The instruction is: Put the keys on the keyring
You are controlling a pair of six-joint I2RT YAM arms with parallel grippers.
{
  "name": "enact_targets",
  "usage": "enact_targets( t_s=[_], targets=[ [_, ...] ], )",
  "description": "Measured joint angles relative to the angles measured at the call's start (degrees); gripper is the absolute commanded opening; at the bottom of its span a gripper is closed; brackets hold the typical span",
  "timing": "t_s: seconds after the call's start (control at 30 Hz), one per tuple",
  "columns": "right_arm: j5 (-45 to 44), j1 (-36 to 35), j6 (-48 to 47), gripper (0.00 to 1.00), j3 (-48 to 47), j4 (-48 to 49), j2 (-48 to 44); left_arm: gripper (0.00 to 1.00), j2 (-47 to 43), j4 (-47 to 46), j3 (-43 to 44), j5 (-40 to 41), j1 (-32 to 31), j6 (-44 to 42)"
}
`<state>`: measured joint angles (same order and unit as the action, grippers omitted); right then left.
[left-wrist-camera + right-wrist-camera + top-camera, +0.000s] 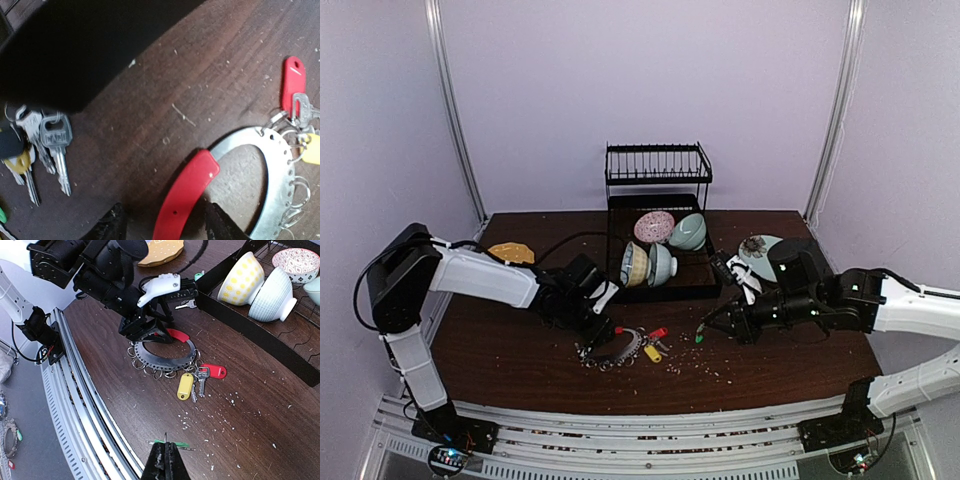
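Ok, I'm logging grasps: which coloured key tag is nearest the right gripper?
The green plastic tag, right at the right gripper's closed fingertips; the red tag and yellow tag lie farther off beside the large silver keyring.

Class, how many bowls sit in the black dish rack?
4: a pink patterned bowl rear left, a pale green bowl rear right, a yellow bowl front left, and a striped bowl front right beside it. None seems hidden.
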<state>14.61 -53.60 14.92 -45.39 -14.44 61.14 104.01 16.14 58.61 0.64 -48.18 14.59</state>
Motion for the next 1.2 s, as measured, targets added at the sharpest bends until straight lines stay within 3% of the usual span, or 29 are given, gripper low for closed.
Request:
enact_targets(
  t_s=[0.13, 0.27, 0.5, 0.83, 1.2],
  targets=[
    [0.0, -0.02, -0.2, 0.0, 0.02, -0.04, -0.11, 0.47, 2.47, 2.64, 3.02, 0.5, -0.35, -3.06],
    [0.0, 0.0, -0.2, 0.0, 0.13, -0.02, -0.11, 0.17, 3.56, 4.07, 4.72, 0.35, -0.76, -5.31],
    [-0.02, -0.02, -0.17, 0.0, 0.55, -0.13, -0.39, 0.0, 4.24, 5.09, 6.14, 3.06, -2.54, -5.51],
    [-0.22, 0.0, -0.15, 0.0, 0.76, -0.17, -1.7, 0.0, -1.4, 5.14, 0.09, 11.13, -7.04, -1.14],
    [-0.24, 0.0, -0.17, 0.0, 0.76, -0.13, -1.46, 0.0, -14.88, -0.42, -7.3, 19.82, -8.28, 0.87]
  ],
)
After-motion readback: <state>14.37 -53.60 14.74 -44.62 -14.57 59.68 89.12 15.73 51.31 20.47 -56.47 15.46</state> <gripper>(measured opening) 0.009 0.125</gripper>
